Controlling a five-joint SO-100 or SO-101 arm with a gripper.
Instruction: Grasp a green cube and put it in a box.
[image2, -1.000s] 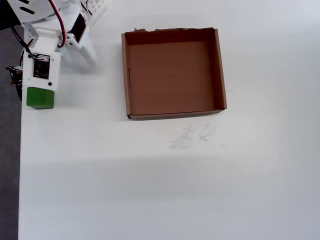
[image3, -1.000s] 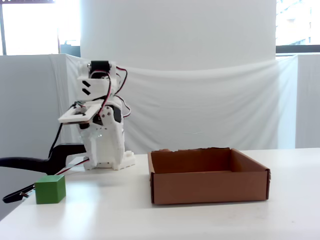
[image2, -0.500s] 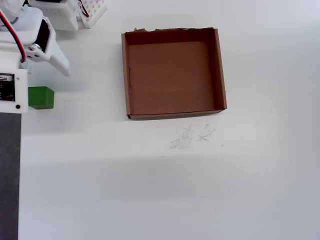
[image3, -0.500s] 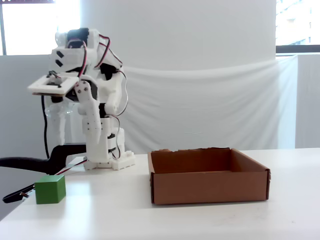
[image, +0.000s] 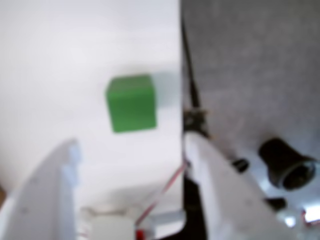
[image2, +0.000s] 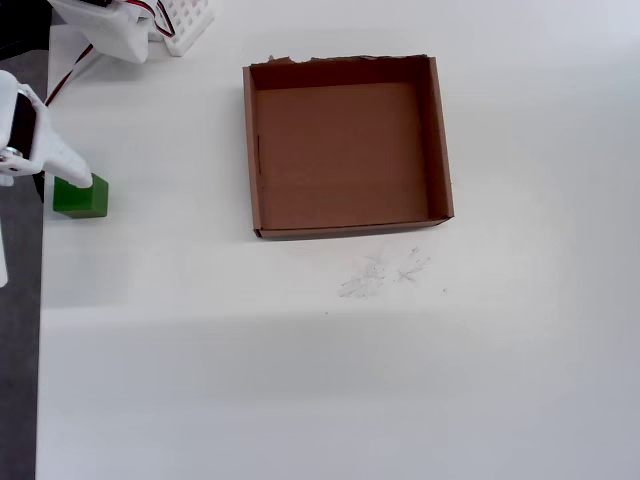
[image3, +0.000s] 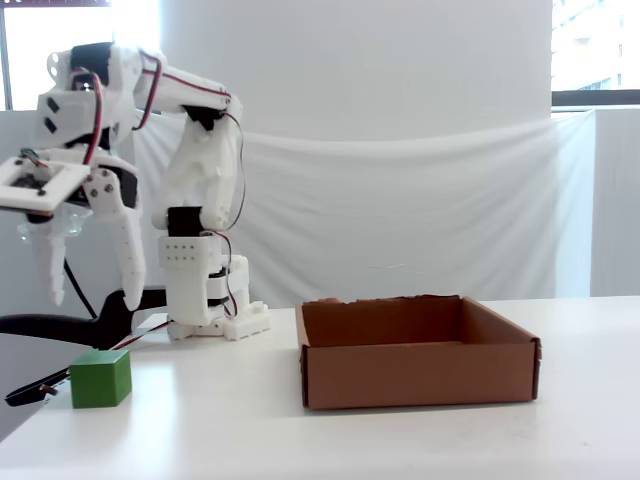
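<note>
While the green cube (image3: 101, 378) is sitting on the white table (image2: 330, 380) near its left edge in the overhead view, well apart from the box (image2: 436, 135), the gripper (image3: 92, 292) is hanging above it with its two white fingers part open and nothing between them. In the fixed view the fingertips are stopping short of the cube's top face, so the arm is working through the approach step and the grasp is not yet made. The wrist view is showing the green cube (image: 131, 103) ahead of the gripper (image: 130, 145), lying in the gap about midway between the two fingers, with the table's edge and the grey floor (image: 250, 75) running just to the right of it. The box, a shallow brown cardboard tray with a ragged far rim, is lying empty toward the middle of the table. As I am judging it, the next move is calling for a straight descent with the fingers kept apart until they are straddling the cube, then a firm close before lifting and carrying it across to the box.
</note>
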